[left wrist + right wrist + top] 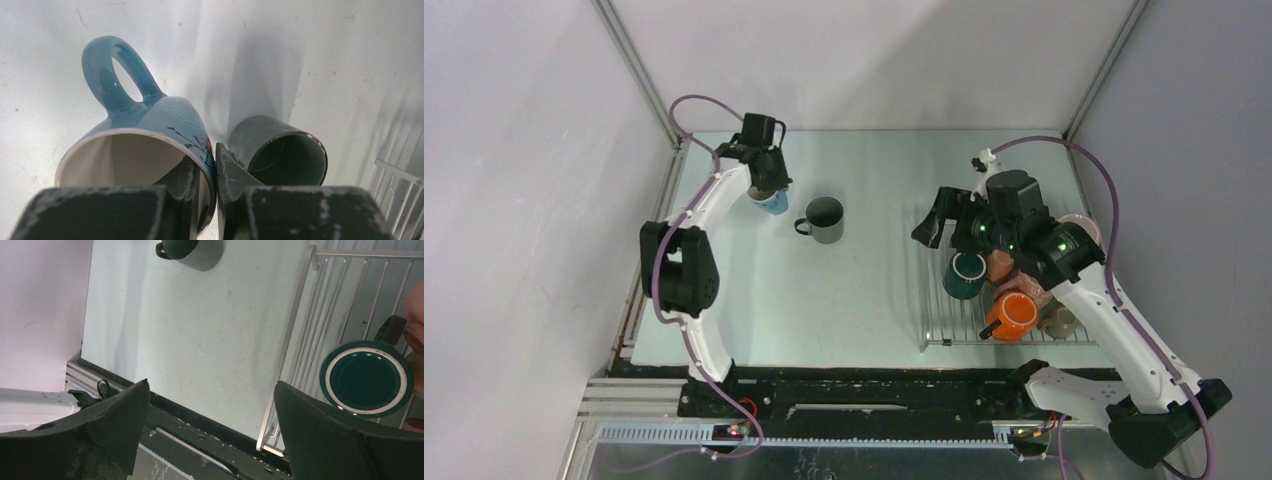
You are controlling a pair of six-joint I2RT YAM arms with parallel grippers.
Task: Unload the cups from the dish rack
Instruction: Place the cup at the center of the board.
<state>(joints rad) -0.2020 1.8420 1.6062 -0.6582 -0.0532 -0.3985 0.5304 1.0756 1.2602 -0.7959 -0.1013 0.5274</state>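
over the far left of the pale table (864,300), pinching the wall of a glossy blue mug (150,120) with the left gripper (207,167): one finger inside the white interior, the other pressed against the outside, handle pointing away from the wrist camera. impossible to tell whether the base touches the tabletop. just beside it, towards the middle, standing upright and apart: a dark grey mug (825,219), handle to the left in the overhead view. on the right, hovering above the left part of the dish rack (944,325) with the right gripper (951,222), fingers spread wide and holding nothing. inside the silvery wire rack, clustered under and beside that arm: a dark teal mug (965,275) at the left of the group, showing as a teal disc ringed in white from the right wrist camera; an orange mug (1012,313) near the front rim; a salmon-pink mug (1001,265) between those two; a beige mug (1060,321) just right of the orange; and a pale pink mug (1082,228) at the far side, partly hidden by the arm.
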